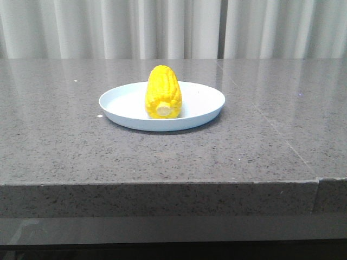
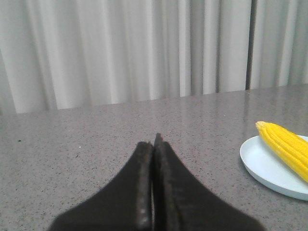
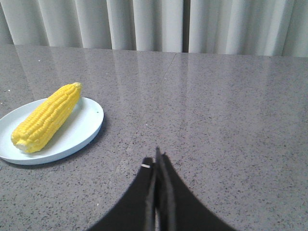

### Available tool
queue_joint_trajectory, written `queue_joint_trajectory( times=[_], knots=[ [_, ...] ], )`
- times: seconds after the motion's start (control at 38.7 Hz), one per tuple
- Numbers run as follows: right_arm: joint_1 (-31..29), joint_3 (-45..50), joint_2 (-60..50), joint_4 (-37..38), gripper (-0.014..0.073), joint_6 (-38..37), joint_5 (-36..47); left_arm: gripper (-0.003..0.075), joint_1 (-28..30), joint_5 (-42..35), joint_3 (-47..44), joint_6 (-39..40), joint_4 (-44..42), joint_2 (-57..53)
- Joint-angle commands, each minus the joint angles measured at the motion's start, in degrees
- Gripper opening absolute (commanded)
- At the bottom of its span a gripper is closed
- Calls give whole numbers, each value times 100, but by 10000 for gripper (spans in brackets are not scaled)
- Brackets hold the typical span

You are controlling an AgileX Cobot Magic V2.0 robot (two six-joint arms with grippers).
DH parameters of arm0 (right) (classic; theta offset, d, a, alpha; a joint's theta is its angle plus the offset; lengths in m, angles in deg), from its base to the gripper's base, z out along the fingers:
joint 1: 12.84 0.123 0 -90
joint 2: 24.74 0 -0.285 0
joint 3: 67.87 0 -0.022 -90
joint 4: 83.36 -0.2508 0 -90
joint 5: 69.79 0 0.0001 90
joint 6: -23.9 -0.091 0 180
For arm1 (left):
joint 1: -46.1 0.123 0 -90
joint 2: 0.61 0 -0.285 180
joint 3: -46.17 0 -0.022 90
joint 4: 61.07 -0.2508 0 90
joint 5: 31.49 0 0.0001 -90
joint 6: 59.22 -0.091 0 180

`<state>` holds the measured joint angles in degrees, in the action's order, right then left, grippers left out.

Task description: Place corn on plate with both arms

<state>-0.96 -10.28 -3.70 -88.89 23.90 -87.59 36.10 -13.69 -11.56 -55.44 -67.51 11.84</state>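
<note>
The yellow corn (image 1: 162, 92) lies on the pale blue plate (image 1: 203, 103) in the middle of the grey table, its cream stub end toward the camera. Neither arm shows in the front view. In the left wrist view my left gripper (image 2: 153, 143) is shut and empty above bare tabletop, with the corn (image 2: 288, 147) and the plate (image 2: 262, 166) off to one side. In the right wrist view my right gripper (image 3: 155, 160) is shut and empty, apart from the corn (image 3: 47, 118) on the plate (image 3: 82, 127).
The grey speckled table (image 1: 260, 135) has a front edge close to the camera and a seam at its right end. Pale curtains (image 1: 162, 27) hang behind the table.
</note>
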Motion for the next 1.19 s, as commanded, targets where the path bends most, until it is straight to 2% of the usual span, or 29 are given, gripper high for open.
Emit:
queue_joint_trajectory(
  times=[0.0, 0.1, 0.23, 0.47, 0.52, 1.16],
  knots=[
    [-27, -134, 45, 46, -18, 56, 515, -20, 171, -722, -192, -378, 409, -113],
    [-27, -134, 45, 46, -18, 56, 515, -20, 507, -805, -627, -640, 831, -444],
    [-27, -134, 51, 46, -18, 56, 505, -20, 871, -1067, -1173, -640, 827, -590],
    [-27, -134, 51, 46, -18, 56, 499, -20, 1098, -1354, -2000, -605, 827, -605],
    [-27, -134, 51, 46, -18, 56, 495, -20, 1098, -1171, -1994, -605, 836, -605],
    [-27, -134, 51, 46, -18, 56, 480, -20, 1098, -1180, -1994, -605, 836, -595]
  ],
)
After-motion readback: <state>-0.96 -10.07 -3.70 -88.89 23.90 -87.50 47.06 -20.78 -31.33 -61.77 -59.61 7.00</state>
